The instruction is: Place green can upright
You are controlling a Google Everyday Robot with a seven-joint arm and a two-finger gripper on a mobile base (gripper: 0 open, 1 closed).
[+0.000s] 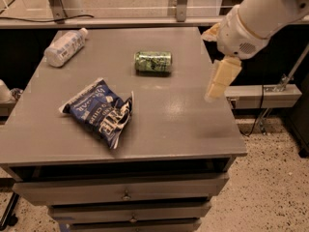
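The green can [153, 61] lies on its side on the grey table [183, 129], at the back centre, its silver ends facing left and right. My gripper [212, 64] hangs above the table's right edge, to the right of the can and clear of it. Its two cream fingers [220, 78] stand apart, so it is open and holds nothing. The white arm reaches in from the upper right.
A blue chip bag [102, 111] lies at the front left of the table. A white plastic bottle [63, 46] lies on its side at the back left corner. Drawers [125, 195] sit below the tabletop. A rail and glass partition run behind the table.
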